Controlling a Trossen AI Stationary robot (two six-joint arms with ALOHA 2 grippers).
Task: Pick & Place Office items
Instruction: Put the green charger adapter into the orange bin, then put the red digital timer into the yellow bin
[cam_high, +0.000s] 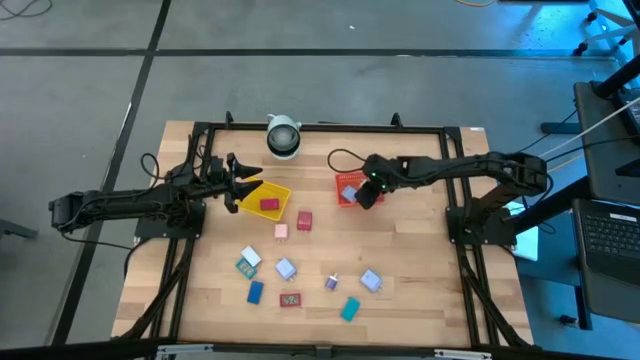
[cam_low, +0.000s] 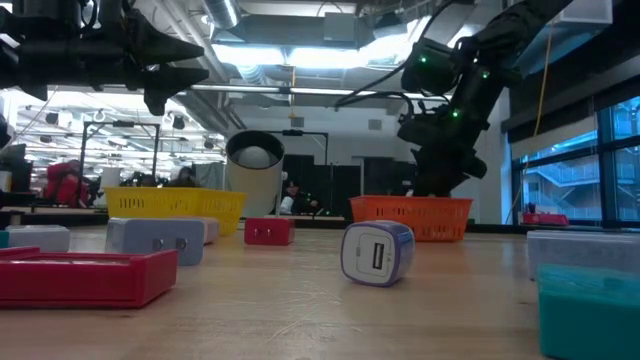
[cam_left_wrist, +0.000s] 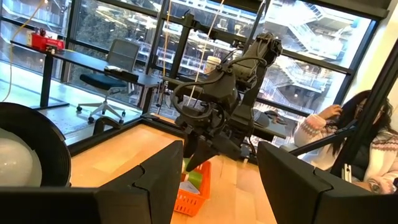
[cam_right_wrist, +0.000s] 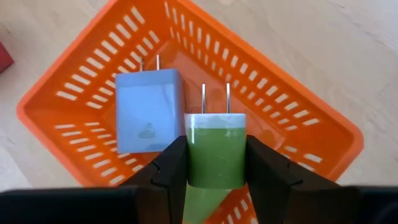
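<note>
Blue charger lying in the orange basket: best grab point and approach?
Take the blue charger across its two flat side faces at mid-body, coming straight down. It lies flat in the orange basket, prongs toward one wall, so avoid that end. The green charger in the right end effector crowds one side.
</note>
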